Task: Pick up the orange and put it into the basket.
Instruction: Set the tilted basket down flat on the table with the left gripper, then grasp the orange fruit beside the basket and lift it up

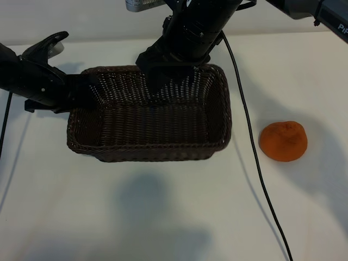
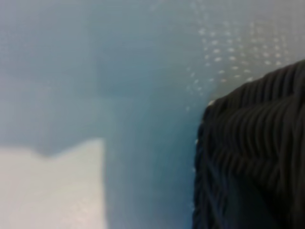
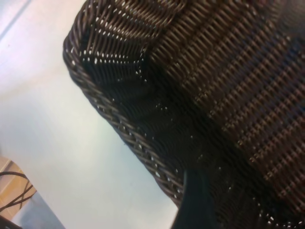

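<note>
The orange (image 1: 283, 141) lies on the white table to the right of the basket, with no gripper near it. In the middle stands the dark brown wicker basket (image 1: 147, 155), with nothing visible inside it. My left gripper (image 1: 81, 89) is at the basket's left end, against its rim. The left wrist view holds a blurred piece of basket wall (image 2: 257, 152) and much bare table. My right gripper (image 1: 166, 81) comes down from the far side over the basket's far wall and holds nothing. One of its dark fingers (image 3: 195, 200) shows just over the braided rim of the basket (image 3: 143, 152).
A black cable (image 1: 253, 157) runs from the right arm across the table, between the basket and the orange, to the front edge. Dark rig parts (image 1: 321, 13) hang at the top right. Bare white table lies in front of the basket.
</note>
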Tool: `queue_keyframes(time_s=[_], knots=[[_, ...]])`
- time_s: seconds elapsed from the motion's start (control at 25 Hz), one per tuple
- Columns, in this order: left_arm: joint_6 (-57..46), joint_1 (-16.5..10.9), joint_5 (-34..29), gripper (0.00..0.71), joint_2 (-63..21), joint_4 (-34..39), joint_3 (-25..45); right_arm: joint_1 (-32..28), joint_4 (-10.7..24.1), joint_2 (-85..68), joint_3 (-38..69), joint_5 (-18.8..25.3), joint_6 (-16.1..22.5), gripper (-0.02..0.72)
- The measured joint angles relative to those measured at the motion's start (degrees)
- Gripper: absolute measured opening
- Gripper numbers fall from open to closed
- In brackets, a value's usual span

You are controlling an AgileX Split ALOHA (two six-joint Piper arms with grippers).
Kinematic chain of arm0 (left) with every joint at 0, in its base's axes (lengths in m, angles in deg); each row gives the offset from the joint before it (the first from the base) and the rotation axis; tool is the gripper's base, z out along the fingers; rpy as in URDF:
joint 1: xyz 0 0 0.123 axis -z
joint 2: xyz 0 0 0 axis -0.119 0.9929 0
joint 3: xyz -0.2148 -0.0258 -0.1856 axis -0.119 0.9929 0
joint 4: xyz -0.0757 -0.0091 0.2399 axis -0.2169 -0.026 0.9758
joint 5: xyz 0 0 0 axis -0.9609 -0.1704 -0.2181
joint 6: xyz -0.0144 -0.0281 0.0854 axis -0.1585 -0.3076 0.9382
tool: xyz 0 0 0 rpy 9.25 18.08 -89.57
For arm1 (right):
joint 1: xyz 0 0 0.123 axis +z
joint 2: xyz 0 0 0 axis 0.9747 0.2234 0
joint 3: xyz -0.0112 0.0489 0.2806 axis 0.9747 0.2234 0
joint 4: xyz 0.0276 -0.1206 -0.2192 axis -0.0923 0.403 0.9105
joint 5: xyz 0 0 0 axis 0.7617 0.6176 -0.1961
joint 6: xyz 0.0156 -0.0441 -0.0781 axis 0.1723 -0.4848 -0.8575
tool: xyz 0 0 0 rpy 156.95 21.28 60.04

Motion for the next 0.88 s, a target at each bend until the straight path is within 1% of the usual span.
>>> queue_keyframes(time_s=[0.16,0.2,0.24,0.32,0.52,0.72,0.88], knots=[[-0.4,0.0,-0.9,0.547,-0.1,-0.4,-0.1,0.0,0.0,0.0,0.0,0.0,0.0,0.521],[-0.4,0.0,-1.0,0.599,-0.1,-0.4,-0.1,0.0,0.0,0.0,0.0,0.0,0.0,0.521],[-0.5,0.0,-1.1,0.628,-0.1,-0.3,-0.1,0.0,0.0,0.0,0.0,0.0,0.0,0.521],[-1.0,0.0,-2.0,0.645,-0.1,0.4,-0.1,0.0,0.0,0.0,0.0,0.0,0.0,0.521],[-4.2,0.0,-3.7,0.631,-0.3,4.4,-0.1,0.0,0.0,0.0,0.0,0.0,0.0,0.521],[-8.7,0.0,-4.2,0.621,-4.0,10.6,-0.2,0.0,0.0,0.0,0.0,0.0,0.0,0.521],[-10.1,-0.4,-4.9,0.615,-7.3,11.6,-1.8,0.0,0.0,0.0,0.0,0.0,0.0,0.521]])
